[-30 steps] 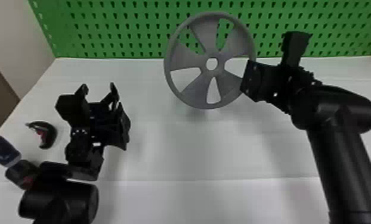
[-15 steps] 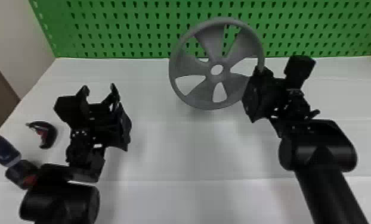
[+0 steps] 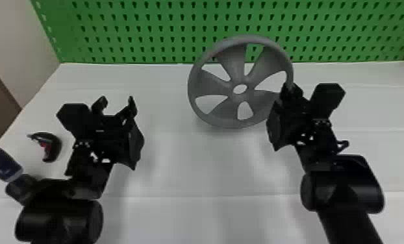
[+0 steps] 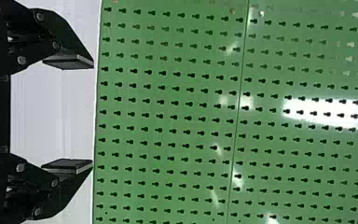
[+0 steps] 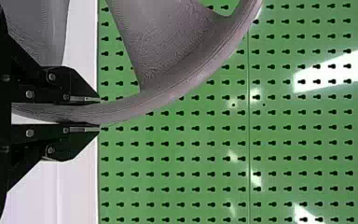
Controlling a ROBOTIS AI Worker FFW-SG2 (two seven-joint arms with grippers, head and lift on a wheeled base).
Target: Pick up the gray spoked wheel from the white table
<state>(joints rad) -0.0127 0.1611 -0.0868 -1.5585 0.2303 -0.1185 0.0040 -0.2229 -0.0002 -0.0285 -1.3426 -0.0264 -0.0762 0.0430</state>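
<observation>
The gray spoked wheel (image 3: 211, 83) is in my right gripper (image 5: 99, 113), tipped back over the far part of the worktop (image 3: 211, 162) and overlapping the green pegboard (image 3: 177, 33) behind. The right fingers are drawn narrow with the rim caught between them. I read that as the sensible hold: the rim is slim enough to pinch, while the spokes flare too broadly for it. The price is leverage, since the whole disc hangs out to one side of the grip and could swing or twist about the pinch. I judge the pick-up nearly done, though I can't be sure the lower rim clears the surface; a slow, level lift would settle it.

The wheel is matte, with five broad, blade-like spokes running into a round open hub. Up close they carry fine ridged lines, rather like printed plastic, and the rim is a smooth, curved band.

My left gripper (image 4: 92, 115) waits well apart, above the worktop's left side, fingers wide with nothing between them. Beyond it lies a curved black piece (image 3: 56, 146) with red on its inner side, then a dark blue object (image 3: 3, 165) at the edge. The worktop is pale and smooth, with faint seams; the pegboard is glossy, pierced with rows of keyhole-shaped slots.
</observation>
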